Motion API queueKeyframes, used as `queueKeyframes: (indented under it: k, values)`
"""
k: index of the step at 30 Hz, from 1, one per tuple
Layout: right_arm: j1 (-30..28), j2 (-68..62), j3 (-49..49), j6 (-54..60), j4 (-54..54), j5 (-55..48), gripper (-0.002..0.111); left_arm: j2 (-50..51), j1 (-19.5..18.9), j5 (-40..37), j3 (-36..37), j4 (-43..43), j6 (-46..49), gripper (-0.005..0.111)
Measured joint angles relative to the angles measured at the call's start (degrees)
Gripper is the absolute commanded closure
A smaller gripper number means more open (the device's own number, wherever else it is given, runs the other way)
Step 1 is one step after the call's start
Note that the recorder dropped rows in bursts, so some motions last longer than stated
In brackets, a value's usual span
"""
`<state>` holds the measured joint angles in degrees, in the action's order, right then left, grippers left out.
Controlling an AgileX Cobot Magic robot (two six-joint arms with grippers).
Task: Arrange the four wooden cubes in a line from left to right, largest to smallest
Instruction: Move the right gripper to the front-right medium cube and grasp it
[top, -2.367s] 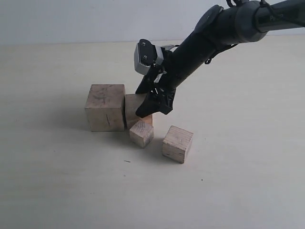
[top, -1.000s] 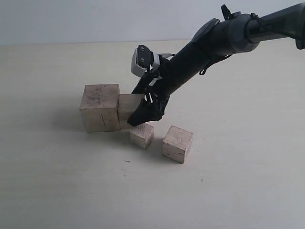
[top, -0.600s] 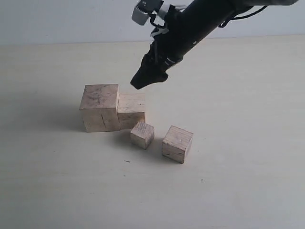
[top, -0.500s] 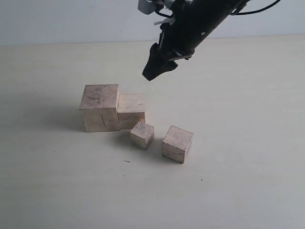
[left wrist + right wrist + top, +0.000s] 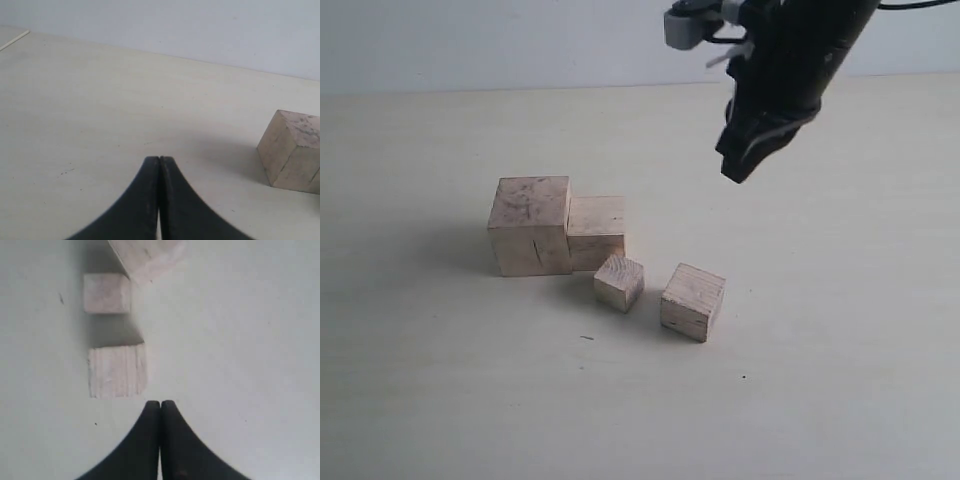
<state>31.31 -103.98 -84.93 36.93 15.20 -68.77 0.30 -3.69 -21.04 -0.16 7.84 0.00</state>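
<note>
Four pale wooden cubes rest on the table. The largest cube (image 5: pixel 530 225) stands at the left with the second-largest (image 5: pixel 596 231) pressed against its right side. The smallest cube (image 5: pixel 619 283) lies just in front of that one. A mid-sized cube (image 5: pixel 692 300) lies turned at an angle to its right. My right gripper (image 5: pixel 738 165) hangs shut and empty in the air, above and behind that angled cube (image 5: pixel 117 371), with the smallest cube (image 5: pixel 106 293) farther on. My left gripper (image 5: pixel 159 159) is shut and empty high over the table, the largest cube (image 5: pixel 295 150) off to one side.
The pale tabletop (image 5: pixel 840 330) stretches bare around the cubes. A light wall (image 5: pixel 470 40) rises behind its far edge.
My right gripper let go of the second-largest cube beside the largest, lifted, closed its jaws and swung to the right. Those two cubes shifted a little to the left; the other two stayed put.
</note>
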Motion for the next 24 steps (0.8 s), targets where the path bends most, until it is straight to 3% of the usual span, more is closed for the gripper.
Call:
queueKeyframes:
  k: [5,8,11,16,18,20,24]
  values:
    - [-0.11,1.36,8.5,-0.71,0.44,8.89,0.108,0.0,0.0,0.0,0.0,0.0,0.0,0.107]
    - [-0.11,1.36,12.92,2.55,6.63,12.41,0.1,0.0,0.0,0.0,0.0,0.0,0.0,0.107]
    - [-0.11,1.36,15.63,9.22,11.44,13.49,0.08,0.0,0.0,0.0,0.0,0.0,0.0,0.107]
    - [-0.01,1.36,18.51,18.75,14.35,13.73,0.029,0.0,0.0,0.0,0.0,0.0,0.0,0.107]
    - [-0.01,1.36,19.71,20.21,14.6,14.42,0.014,0.0,0.0,0.0,0.0,0.0,0.0,0.107]
    - [-0.01,1.36,20.61,20.89,15.21,16.01,0.01,0.0,0.0,0.0,0.0,0.0,0.0,0.107]
    - [-0.01,1.36,21.3,20.83,16.65,18.51,0.012,0.0,0.0,0.0,0.0,0.0,0.0,0.107]
